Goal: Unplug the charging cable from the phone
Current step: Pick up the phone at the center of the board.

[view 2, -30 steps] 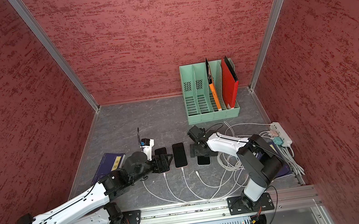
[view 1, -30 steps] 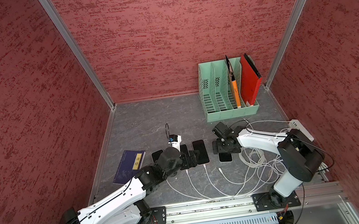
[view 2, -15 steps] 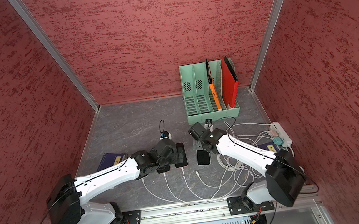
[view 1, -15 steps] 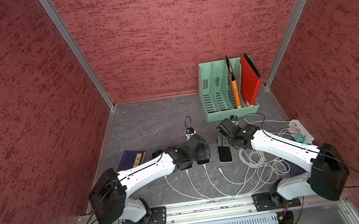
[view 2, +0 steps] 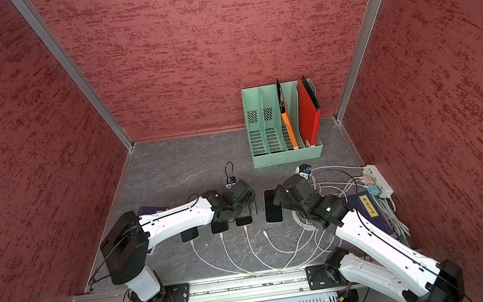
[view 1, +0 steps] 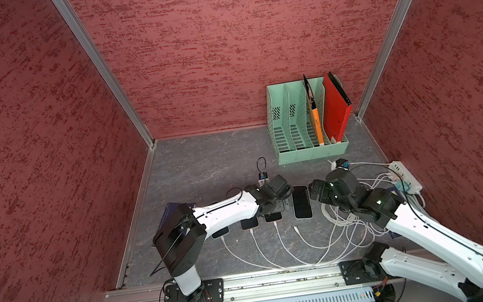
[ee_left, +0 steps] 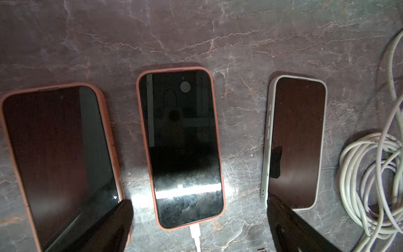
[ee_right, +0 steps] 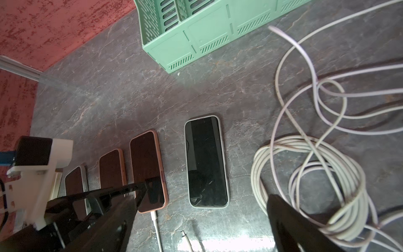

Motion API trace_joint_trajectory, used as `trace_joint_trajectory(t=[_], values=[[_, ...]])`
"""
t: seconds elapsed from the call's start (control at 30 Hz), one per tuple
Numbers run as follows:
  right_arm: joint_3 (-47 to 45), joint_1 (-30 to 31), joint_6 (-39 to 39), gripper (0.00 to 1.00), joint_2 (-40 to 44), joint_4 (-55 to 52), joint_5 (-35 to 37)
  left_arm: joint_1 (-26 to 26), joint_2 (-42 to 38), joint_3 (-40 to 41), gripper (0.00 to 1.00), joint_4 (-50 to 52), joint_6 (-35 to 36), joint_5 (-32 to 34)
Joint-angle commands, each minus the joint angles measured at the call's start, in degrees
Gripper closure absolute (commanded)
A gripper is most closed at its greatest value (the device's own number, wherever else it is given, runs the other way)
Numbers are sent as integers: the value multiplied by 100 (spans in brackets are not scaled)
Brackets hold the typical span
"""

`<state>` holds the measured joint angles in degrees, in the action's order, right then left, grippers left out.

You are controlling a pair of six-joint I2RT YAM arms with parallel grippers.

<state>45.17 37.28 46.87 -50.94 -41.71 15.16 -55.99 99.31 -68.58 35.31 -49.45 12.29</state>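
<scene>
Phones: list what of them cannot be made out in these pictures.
- Both top views: the left arm covers all but the near ends of three phones.
- Left wrist view: a fingertip hides a corner of the white-cased phone; the picture edge crops a peach-cased phone.

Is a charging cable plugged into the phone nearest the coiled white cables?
No, that phone has a bare bottom edge, and a loose cable plug lies on the floor apart from it.

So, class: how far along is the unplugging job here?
Done: the white-cased phone lies unplugged, and its loose plug sits apart from it. In hand: the open left gripper hovers over a pink-cased phone whose cable is still in. To do: grip and pull that plug.
</scene>
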Motion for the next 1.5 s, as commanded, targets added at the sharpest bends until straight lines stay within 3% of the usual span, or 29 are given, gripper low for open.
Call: trace_joint_trajectory(t=[0.0,0.1,0.23,0.33,0.47,0.6,0.87,1.03,1.13,1.23,1.33,1.47], values=[[21,-14,-126,2,128,-31,-111,20,-268,-37,2,-35,42,-78],[-12,-21,-126,2,275,-49,-110,89,-617,254,8,-553,133,-440],[16,-28,-138,2,415,-122,-69,119,-1355,744,0,-1277,362,-752],[27,-54,-182,2,462,-177,-33,144,-1867,1193,0,-1983,523,-1119],[41,-150,-236,2,446,-115,-98,413,-2332,1855,0,-3059,332,-2047],[68,-243,-277,2,355,-13,-172,750,-2381,2194,0,-3677,-70,-2663],[16,-372,-301,1,248,107,-356,920,-2279,2286,0,-3934,-416,-2899],[-8,-414,-261,2,277,95,-367,1089,-2182,2585,0,-4744,-864,-3318],[-34,-431,-257,2,291,107,-414,1081,-2204,2556,0,-4635,-787,-3213],[-85,-443,-248,2,292,122,-437,974,-2130,2077,0,-3456,-344,-2703],[-127,-458,-231,2,229,162,-474,654,-1695,1203,0,-2007,299,-1620],[40,-475,-173,2,48,-58,-305,306,-466,-379,0,-54,715,-65]])
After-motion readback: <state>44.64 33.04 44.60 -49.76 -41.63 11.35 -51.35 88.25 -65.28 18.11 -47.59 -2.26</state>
